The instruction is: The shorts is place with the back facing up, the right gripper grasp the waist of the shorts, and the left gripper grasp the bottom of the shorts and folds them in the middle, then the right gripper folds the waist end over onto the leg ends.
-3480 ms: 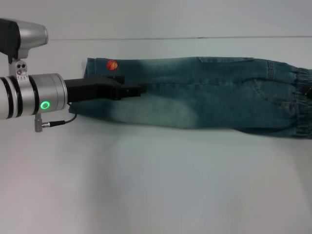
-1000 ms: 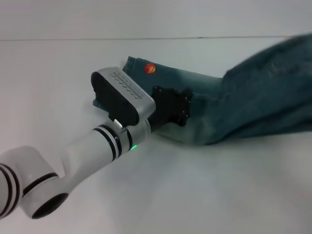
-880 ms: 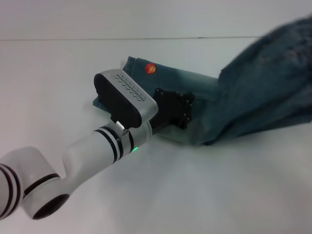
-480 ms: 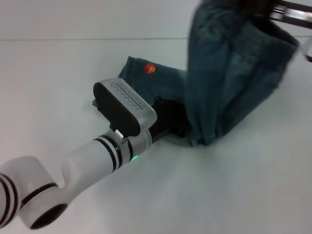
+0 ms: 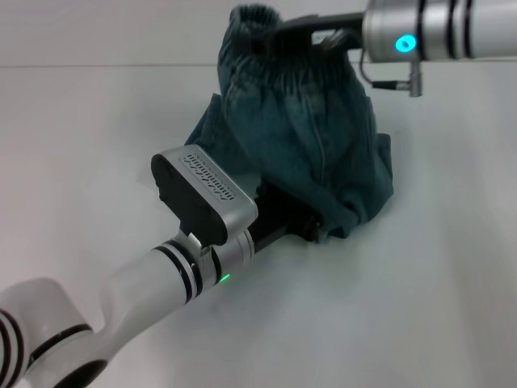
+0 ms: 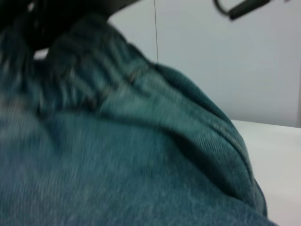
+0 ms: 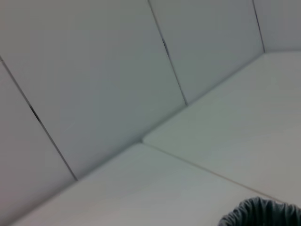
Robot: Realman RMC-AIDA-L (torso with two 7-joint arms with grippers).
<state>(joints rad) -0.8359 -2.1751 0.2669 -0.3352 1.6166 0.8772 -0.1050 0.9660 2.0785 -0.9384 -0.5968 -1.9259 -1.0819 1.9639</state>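
Note:
The blue denim shorts (image 5: 315, 137) lie folded lengthwise on the white table (image 5: 428, 307). Their elastic waist (image 5: 254, 20) is lifted high, and the cloth drapes down from it in a steep curtain. My right gripper (image 5: 295, 31) is shut on that waist, reaching in from the upper right. My left gripper (image 5: 284, 217) rests low on the shorts near the fold, partly covered by the hanging cloth. The left wrist view is filled with denim (image 6: 141, 160) and the gathered waist (image 6: 84, 70). A small piece of the waist (image 7: 263, 214) shows in the right wrist view.
The left arm (image 5: 161, 275) stretches from the lower left corner across the table's front. The right arm (image 5: 436, 28) crosses the top right. A pale wall (image 7: 94, 84) stands behind the table's far edge.
The right gripper has carried the waist end up and leftward over the leg ends. The orange patch is now covered. The left arm has shifted and come down a little.

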